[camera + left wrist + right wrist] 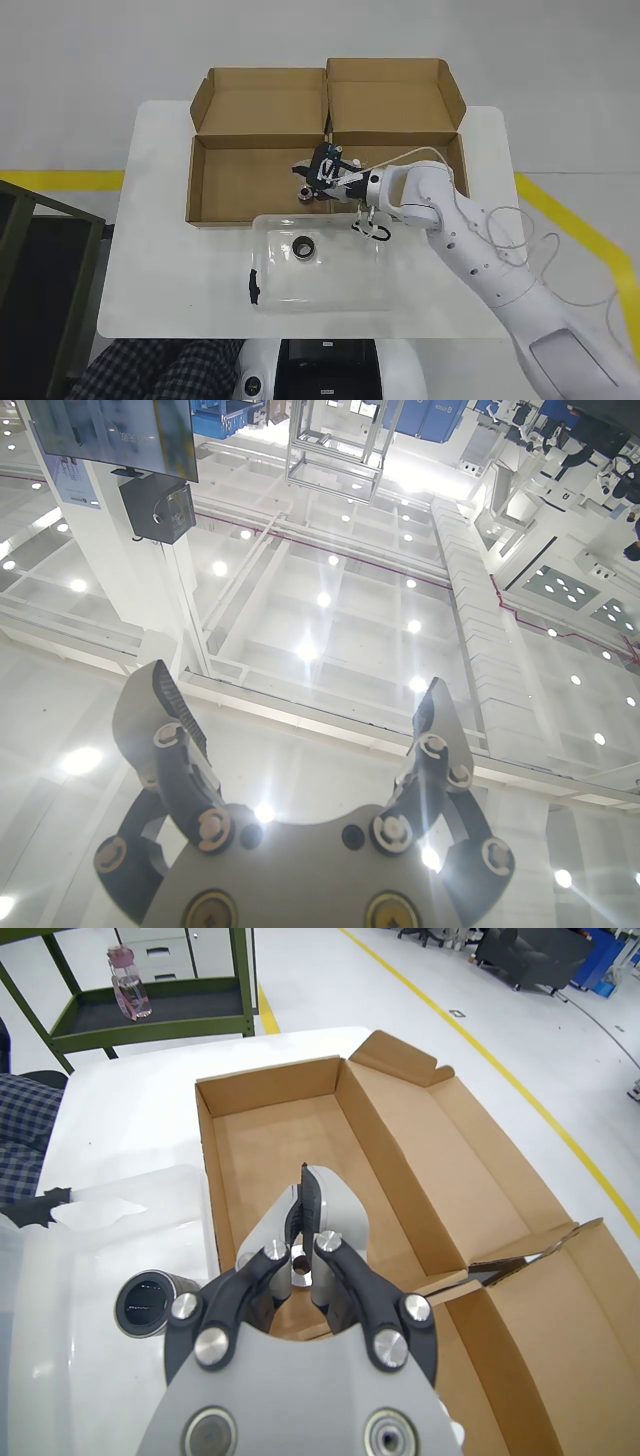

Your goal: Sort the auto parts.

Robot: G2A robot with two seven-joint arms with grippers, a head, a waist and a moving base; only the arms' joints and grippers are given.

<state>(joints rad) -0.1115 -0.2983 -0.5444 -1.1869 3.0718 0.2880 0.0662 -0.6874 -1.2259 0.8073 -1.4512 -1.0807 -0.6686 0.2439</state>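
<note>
My right gripper (305, 1180) has its fingers pinched shut on nothing, above a small silver part (301, 1272) with a hole through it. It hangs over the near right corner of the open cardboard box on my left (280, 1128), just beside the wall it shares with the second cardboard box (500, 1328). Nearer my body sits a clear plastic bin (330, 285) on the white table (160, 250), and a dark-bored metal cylinder (142, 1310) lies inside it, well apart from the silver part in the box. My left gripper (295, 685) points up at the ceiling, its ribbed fingers (172, 700) spread wide with nothing between them.
</note>
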